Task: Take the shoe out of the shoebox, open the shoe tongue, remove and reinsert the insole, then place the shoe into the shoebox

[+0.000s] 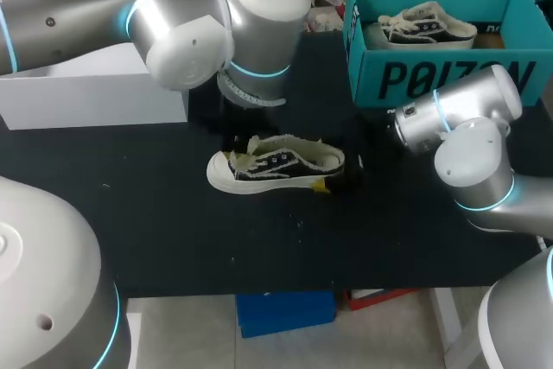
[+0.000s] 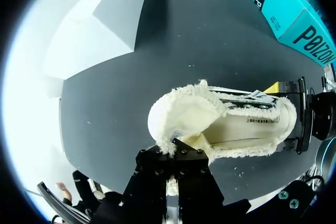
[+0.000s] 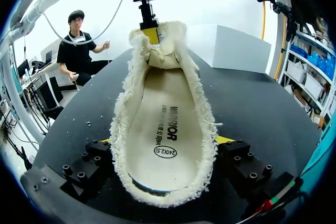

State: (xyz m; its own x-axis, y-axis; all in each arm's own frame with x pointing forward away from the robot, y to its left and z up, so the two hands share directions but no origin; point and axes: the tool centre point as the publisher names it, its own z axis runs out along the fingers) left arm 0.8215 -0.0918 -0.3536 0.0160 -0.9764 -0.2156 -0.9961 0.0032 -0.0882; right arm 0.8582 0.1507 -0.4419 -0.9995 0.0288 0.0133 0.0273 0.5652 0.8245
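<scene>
The shoe [image 1: 276, 163] stands upright on its sole in the middle of the black table [image 1: 155, 222], out of the box. Its long axis runs roughly across the table, with the white toe cap toward my left arm's side and the heel toward my right.

The right gripper [image 3: 164, 140] is clamped on the heel, one yellow-tipped finger pressed against each side. The left gripper [image 2: 173, 153] comes down from above at the toe end of the opening, its fingers pinched together on the fleecy tongue [image 3: 157, 56].

The opening gapes wide, and the cream insole [image 3: 163, 135] lies flat inside along the shoe's length.

The teal shoebox [image 1: 449, 79] sits open at the far right of the table, well apart from the held shoe. It contains a second sneaker [image 1: 428, 25], lying crosswise. A white box [image 1: 86, 92] stands at the far left.
</scene>
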